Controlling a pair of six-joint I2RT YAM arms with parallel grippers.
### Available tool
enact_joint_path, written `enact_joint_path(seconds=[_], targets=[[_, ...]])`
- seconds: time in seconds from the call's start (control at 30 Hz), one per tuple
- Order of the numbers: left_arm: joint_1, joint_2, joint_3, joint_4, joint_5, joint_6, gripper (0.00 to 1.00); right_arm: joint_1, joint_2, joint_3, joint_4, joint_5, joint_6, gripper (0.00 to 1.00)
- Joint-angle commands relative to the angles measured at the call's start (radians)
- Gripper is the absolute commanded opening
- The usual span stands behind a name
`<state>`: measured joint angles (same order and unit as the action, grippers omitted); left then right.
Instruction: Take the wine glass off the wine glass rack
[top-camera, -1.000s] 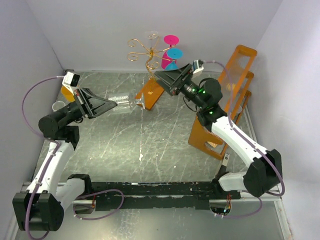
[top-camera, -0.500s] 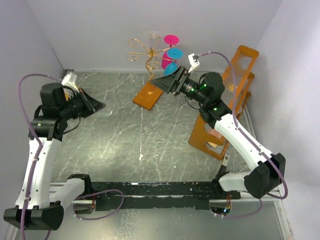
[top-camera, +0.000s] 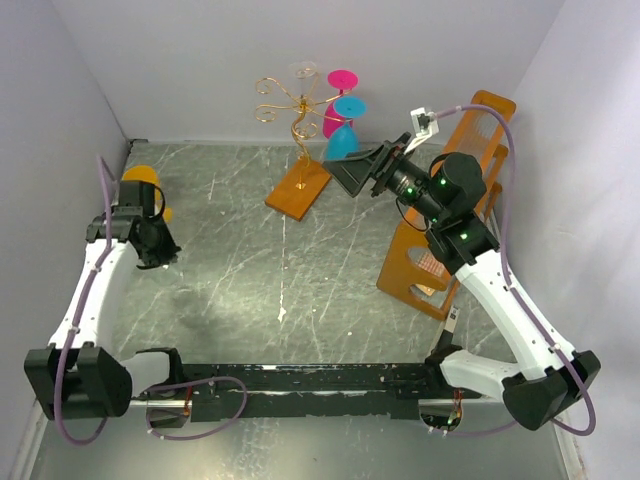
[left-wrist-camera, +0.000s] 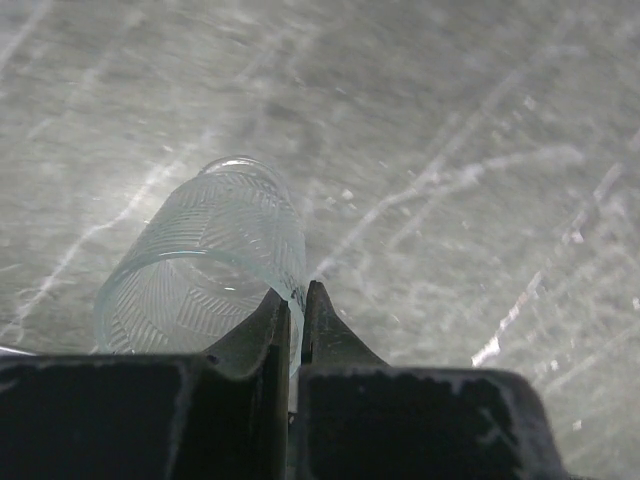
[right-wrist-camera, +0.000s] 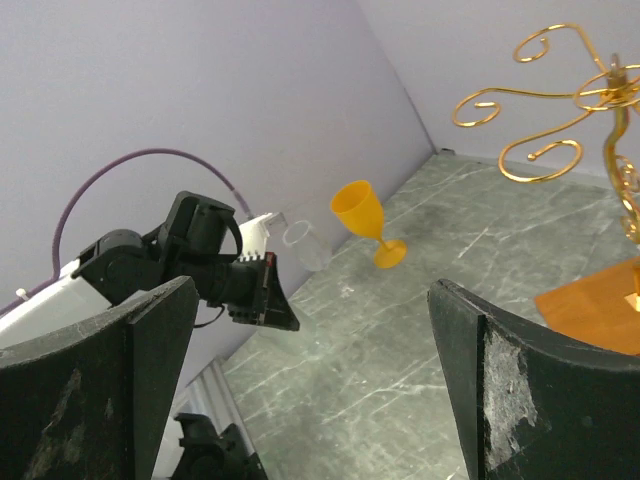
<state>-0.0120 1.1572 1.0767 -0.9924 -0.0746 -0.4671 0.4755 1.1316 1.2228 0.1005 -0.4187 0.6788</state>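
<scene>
Top external view: my two arms work over one grey surface (top-camera: 300, 270), the left low by the left wall, the right raised toward the back.
Done, as I judge: the orange wine glass (right-wrist-camera: 357, 205) is on the surface near the left wall, well apart from the wine glass rack (top-camera: 292, 108), so that one looks finished.
Left, as I judge: the left pincer holds a clear wine glass, and coloured ones hang on the rack. To take another I would have to close on it and lift it clear of its scroll.
Big orange frame (top-camera: 490, 105): one, with clear panels, at the right edge; not part of this job.
Rack: one, gold wire on an orange base, back centre.
Glasses on the rack: two I can count, a pink glass (top-camera: 342, 78) and a blue glass (top-camera: 342, 143), on its right side. A faint clear shape at the top may be a third.
Orange wine glass: one, seemingly on its foot.
Clear glasses (left-wrist-camera: 205, 275): two, one near the orange glass and a patterned one in the left pincer.
Right pincer (top-camera: 345, 172): spread wide, nothing in it, near the blue glass.
Left pincer (left-wrist-camera: 296, 305): drawn to a hairline slit, tips closed on the patterned glass's wall.
</scene>
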Motion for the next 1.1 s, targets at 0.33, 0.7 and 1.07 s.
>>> enact_joint_path(seconds=[0.33,0.7,1.07], targets=[[0.344,0.174,-0.077,0.203,-0.075,0.068,0.07,-0.008,-0.045,-0.005,-0.135,0.126,-0.175,1.0],[0.354,0.157,-0.074,0.211,-0.156,0.049,0.43,-0.008,-0.03,-0.004,-0.133,0.105,-0.168,1.0],[0.355,-0.059,-0.058,0.187,-0.06,0.06,0.87,-0.008,-0.008,0.071,-0.241,0.168,-0.233,1.0]])
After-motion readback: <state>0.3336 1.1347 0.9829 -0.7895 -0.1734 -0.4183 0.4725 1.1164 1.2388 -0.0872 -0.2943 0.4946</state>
